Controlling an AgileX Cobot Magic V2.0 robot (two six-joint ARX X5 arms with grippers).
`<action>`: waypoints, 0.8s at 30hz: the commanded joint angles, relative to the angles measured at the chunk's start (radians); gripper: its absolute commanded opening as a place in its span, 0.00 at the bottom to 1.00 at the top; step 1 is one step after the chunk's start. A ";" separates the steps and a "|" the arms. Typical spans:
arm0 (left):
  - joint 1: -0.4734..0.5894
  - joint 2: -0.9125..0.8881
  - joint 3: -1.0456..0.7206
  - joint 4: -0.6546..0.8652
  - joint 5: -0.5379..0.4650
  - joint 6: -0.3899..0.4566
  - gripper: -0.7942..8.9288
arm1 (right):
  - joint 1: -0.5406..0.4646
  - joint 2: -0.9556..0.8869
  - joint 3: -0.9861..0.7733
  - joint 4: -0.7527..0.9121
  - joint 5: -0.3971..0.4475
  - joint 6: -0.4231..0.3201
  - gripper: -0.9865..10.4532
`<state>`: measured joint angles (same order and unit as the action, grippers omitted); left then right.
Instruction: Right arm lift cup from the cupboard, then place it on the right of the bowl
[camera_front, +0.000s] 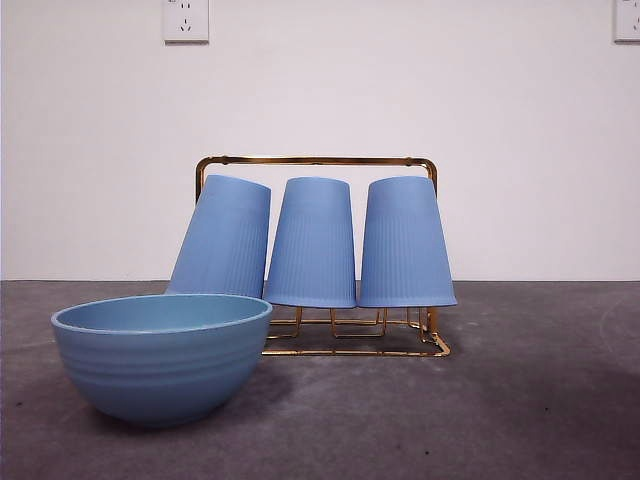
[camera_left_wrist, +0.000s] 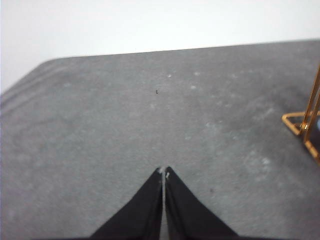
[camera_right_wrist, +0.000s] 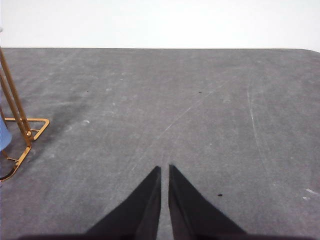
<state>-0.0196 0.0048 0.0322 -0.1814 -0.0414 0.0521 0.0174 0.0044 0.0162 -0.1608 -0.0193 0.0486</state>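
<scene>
Three ribbed blue cups hang upside down on the gold wire cupboard (camera_front: 316, 160) in the front view: a tilted left cup (camera_front: 224, 238), a middle cup (camera_front: 313, 243) and a right cup (camera_front: 405, 243). The wide light-blue bowl (camera_front: 162, 354) stands in front of the rack, to the left. Neither arm shows in the front view. My right gripper (camera_right_wrist: 165, 168) is shut and empty over bare grey table, with a corner of the cupboard (camera_right_wrist: 22, 127) at the edge of its view. My left gripper (camera_left_wrist: 164, 170) is shut and empty, with a corner of the cupboard (camera_left_wrist: 307, 120) beside it.
The grey table (camera_front: 540, 400) runs to the right of the bowl and the rack. A white wall stands behind, with a socket (camera_front: 186, 20) high on the left and another (camera_front: 627, 20) at the top right corner.
</scene>
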 joint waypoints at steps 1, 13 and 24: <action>0.002 -0.002 -0.020 -0.005 0.005 -0.216 0.09 | -0.002 -0.001 -0.005 0.037 -0.006 0.027 0.11; -0.010 0.036 0.009 -0.006 0.068 -0.428 0.09 | 0.005 0.000 0.016 0.040 -0.099 0.315 0.09; -0.067 0.235 0.170 0.041 0.122 -0.464 0.09 | 0.055 0.092 0.192 -0.058 -0.146 0.389 0.09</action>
<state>-0.0834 0.2195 0.1825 -0.1520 0.0711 -0.4080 0.0673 0.0879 0.1867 -0.2222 -0.1577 0.4225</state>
